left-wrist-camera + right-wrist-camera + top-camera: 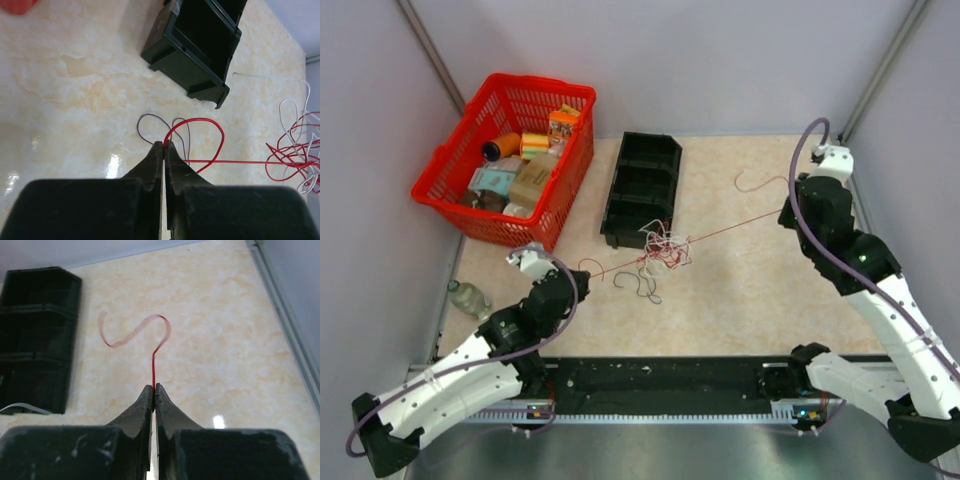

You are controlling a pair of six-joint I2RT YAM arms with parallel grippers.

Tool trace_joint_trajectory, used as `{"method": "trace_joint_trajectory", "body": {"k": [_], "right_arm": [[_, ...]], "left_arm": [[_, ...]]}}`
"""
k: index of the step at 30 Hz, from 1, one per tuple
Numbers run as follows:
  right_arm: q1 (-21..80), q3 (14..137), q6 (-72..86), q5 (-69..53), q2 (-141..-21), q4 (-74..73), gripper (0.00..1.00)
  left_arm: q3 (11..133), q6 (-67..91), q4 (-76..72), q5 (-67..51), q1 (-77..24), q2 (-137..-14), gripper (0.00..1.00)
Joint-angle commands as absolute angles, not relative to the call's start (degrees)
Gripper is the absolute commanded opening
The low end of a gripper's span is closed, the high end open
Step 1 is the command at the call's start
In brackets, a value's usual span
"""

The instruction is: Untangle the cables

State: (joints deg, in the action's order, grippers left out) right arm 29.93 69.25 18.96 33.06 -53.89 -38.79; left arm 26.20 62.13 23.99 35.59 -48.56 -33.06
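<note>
The red cable [730, 226] is stretched taut across the middle of the desk [760, 300], running from the left claw toward the far right corner. On the way it passes through the knot of white cable [660, 238] and dark cable [150, 115] loops lying just in front of the black compartment bin [642, 185]. The left claw [164, 144] is pressed together on a loop of the red cable. The right claw [153, 387] pinches the opposite end, with the free tail curling beyond its tips, and this opposed hold appears intended to draw the red strand straight out of the knot.
</note>
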Motion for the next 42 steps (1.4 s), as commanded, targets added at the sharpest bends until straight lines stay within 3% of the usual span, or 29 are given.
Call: {"method": "trace_joint_trajectory", "body": {"k": [1, 5, 8, 9, 10, 11, 12, 14, 15, 20, 27, 34, 42], "right_arm": [[20.2, 69.5, 20.0, 39.5, -49.7, -38.9, 0.00], [19.2, 68.5, 20.2, 33.9, -49.7, -38.6, 0.00], [19.2, 63.4, 18.0, 17.9, -47.3, -31.0, 0.00], [19.2, 61.4, 19.0, 11.3, -46.9, -28.5, 0.00], [19.2, 60.0, 20.3, 6.8, -46.8, -27.1, 0.00], [19.6, 58.6, 21.8, 3.2, -46.9, -25.9, 0.00], [19.9, 56.9, 23.1, 0.6, -46.9, -24.6, 0.00], [20.2, 54.7, 24.1, -2.2, -46.2, -22.0, 0.00], [20.3, 54.2, 24.3, -3.4, -46.1, -21.2, 0.00], [20.7, 56.1, 23.9, -10.2, -47.1, -21.4, 0.00], [20.9, 60.6, 28.0, -12.1, -45.7, -23.3, 0.00], [21.2, 65.1, 30.8, -15.3, -46.1, -23.7, 0.00], [21.4, 65.1, 30.4, -16.0, -45.5, -23.9, 0.00]], "left_arm": [[27.3, 62.4, 42.7, 48.2, -47.6, -29.7, 0.00], [27.2, 58.5, 40.5, 47.0, -47.6, -27.1, 0.00], [26.2, 49.6, 31.1, 37.6, -47.6, -27.2, 0.01], [25.7, 45.8, 28.2, 33.1, -47.6, -27.5, 0.11], [25.5, 44.0, 25.9, 29.7, -47.6, -28.2, 0.29], [25.6, 43.4, 24.5, 26.9, -47.7, -29.1, 0.54], [25.8, 43.2, 24.0, 25.2, -47.6, -29.7, 0.68], [26.6, 42.4, 24.0, 23.9, -47.6, -30.5, 0.83], [26.7, 40.5, 22.9, 23.1, -47.7, -30.6, 0.86], [30.7, 31.7, 13.3, 10.3, -47.6, -36.9, 0.84], [40.7, 31.7, 3.1, -5.7, -48.0, -62.6, 0.74], [52.9, 33.2, 2.9, 5.4, -52.4, -82.1, 0.72], [59.1, 36.0, 5.2, 11.9, -52.4, -87.9, 0.77]]}}
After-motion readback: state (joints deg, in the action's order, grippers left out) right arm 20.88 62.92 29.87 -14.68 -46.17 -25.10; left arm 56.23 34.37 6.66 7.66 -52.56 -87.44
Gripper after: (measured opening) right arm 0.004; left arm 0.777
